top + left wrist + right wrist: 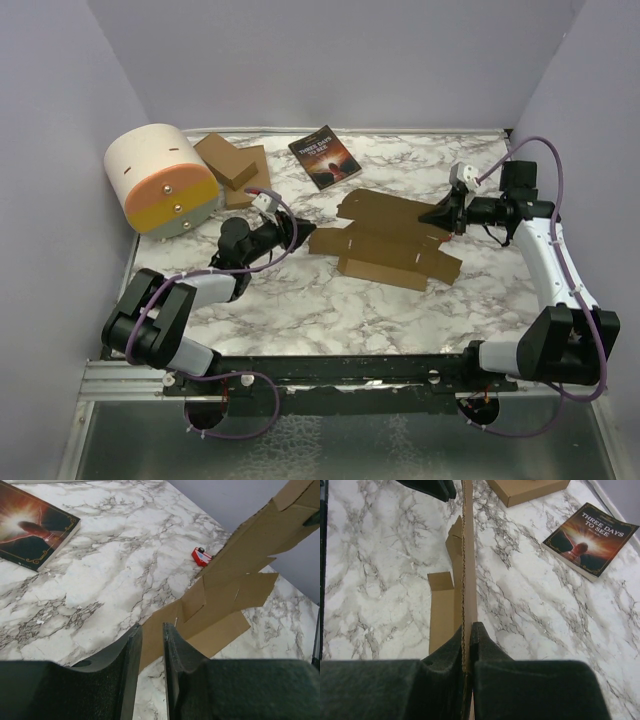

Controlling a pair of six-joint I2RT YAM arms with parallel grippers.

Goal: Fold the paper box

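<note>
- Table (300, 310), one: white marble-patterned top that carried everything listed below.
- Drum-shaped object (160, 180), one: cream with an orange band, lying at the far left, well apart from the work.
- Paper box (385, 245), one: a flat brown cut sheet with flaps, not yet a carton. It lay right of the table's centre, between the two grippers, with its right end lifted off the marble.
- Stack of cardboard pieces (232, 165), one: beside the drum-shaped object. At least two pieces showed, but the full count could not be told.
- Book (324, 157), one: dark cover, at the far middle, apart from the sheet.
- Right gripper (467, 630), one: fingers pinched tight on the sheet's edge, holding it on end in the wrist view.
- Left gripper (152, 630), one: fingers parted by a narrow gap, with the sheet's left corner at or just past their tips. No grip on it was evident.
- Small red item (202, 556), one: seen past the sheet in the left wrist view, its nature unclear.
- Handling note: the step appeared to be taking the left end. The left fingers would do best to seat on a flat panel rather than across a crease. The right pinch should stay firm so that the fold follows the scored line.
</note>
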